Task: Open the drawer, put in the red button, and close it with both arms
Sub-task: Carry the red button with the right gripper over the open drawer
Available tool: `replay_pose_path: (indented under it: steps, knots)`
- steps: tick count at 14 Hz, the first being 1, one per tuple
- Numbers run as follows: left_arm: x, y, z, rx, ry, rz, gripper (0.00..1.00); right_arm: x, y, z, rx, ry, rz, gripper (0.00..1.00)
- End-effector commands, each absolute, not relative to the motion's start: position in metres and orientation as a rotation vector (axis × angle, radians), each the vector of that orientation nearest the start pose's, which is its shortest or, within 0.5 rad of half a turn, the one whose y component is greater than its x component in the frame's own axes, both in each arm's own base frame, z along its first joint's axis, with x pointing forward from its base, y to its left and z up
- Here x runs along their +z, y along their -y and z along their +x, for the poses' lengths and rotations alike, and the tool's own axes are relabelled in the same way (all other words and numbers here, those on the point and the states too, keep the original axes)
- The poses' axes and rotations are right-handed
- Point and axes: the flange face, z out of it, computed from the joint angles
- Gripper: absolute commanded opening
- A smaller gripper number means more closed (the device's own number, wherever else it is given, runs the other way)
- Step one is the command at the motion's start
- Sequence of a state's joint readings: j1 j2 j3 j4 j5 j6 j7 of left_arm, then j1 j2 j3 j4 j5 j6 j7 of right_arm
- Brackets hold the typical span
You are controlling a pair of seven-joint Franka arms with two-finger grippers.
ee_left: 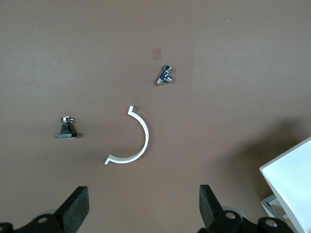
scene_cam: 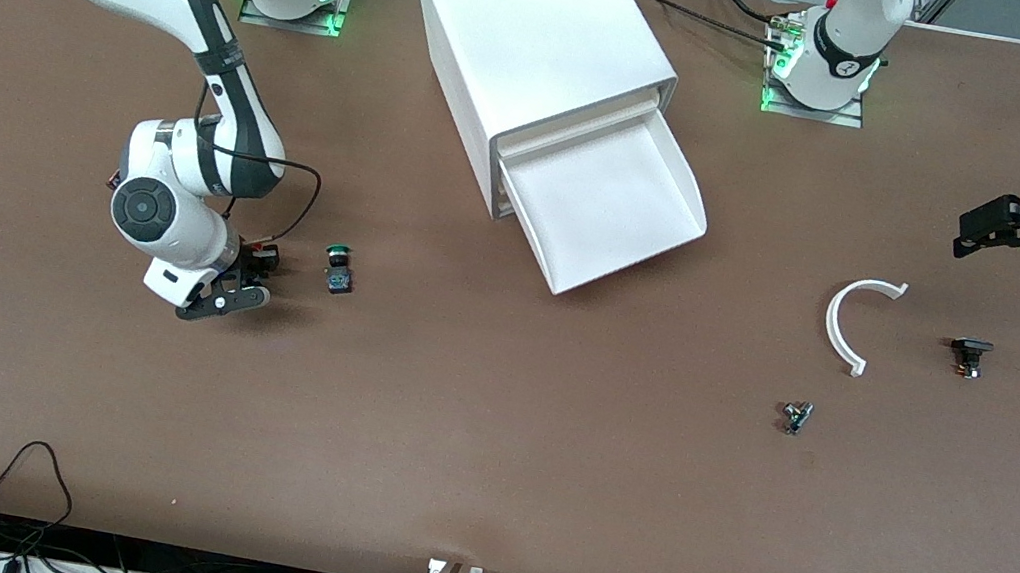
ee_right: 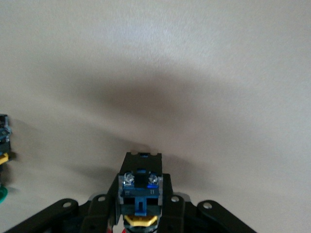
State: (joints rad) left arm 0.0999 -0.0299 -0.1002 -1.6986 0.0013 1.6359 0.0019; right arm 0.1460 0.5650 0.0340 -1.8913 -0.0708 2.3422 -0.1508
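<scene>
The drawer (scene_cam: 622, 212) is pulled out of the white cabinet (scene_cam: 537, 38), and its tray shows nothing inside. My right gripper (scene_cam: 240, 279) is low over the table at the right arm's end, beside the green-capped button (scene_cam: 338, 266). In the right wrist view the right gripper (ee_right: 141, 196) is shut on the red button (ee_right: 140, 187): its black-blue body and yellow band show, and the cap is mostly hidden. My left gripper (scene_cam: 978, 230) is open and empty, up over the left arm's end of the table; its fingers (ee_left: 77, 204) stand wide apart.
A white curved strip (scene_cam: 854, 318) lies near the left arm's end, also in the left wrist view (ee_left: 131, 143). Near it lie a small black part (scene_cam: 969, 355) and a small metal piece (scene_cam: 795, 416). The green-capped button shows at the right wrist view's edge (ee_right: 4, 160).
</scene>
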Motion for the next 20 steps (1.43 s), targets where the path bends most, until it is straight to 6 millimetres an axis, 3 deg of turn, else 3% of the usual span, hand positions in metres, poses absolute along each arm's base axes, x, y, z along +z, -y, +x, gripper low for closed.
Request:
replay_pose_path:
  steps: [1,2,5,7,11,13,16,20]
  knots:
    - [0.588,-0.001,0.548,0.072,0.015,-3.118,1.0,0.221,-0.111,0.625,0.176,0.607,-3.1,0.26]
    - [0.589,0.0,0.548,0.069,0.015,-3.12,1.0,0.238,-0.117,0.63,0.178,0.625,-3.096,0.26]
    - [0.592,-0.001,0.549,0.057,0.02,-3.122,1.0,0.312,-0.184,0.647,0.162,0.744,-3.024,0.27]
    - [0.59,-0.009,0.551,0.062,0.051,-3.122,1.0,0.352,-0.212,0.655,0.106,0.799,-2.99,0.27]
    - [0.589,-0.011,0.552,0.065,0.056,-3.124,1.0,0.42,-0.28,0.649,-0.084,1.008,-2.854,0.28]
    - [0.589,-0.011,0.552,0.062,0.056,-3.124,1.0,0.441,-0.319,0.635,-0.148,1.141,-2.759,0.29]
    - [0.589,-0.01,0.552,0.062,0.054,-3.125,1.0,0.468,-0.37,0.614,-0.254,1.534,-2.541,0.31]
    - [0.59,-0.01,0.552,0.06,0.051,-3.126,1.0,0.484,-0.425,0.581,-0.315,1.903,-2.284,0.31]
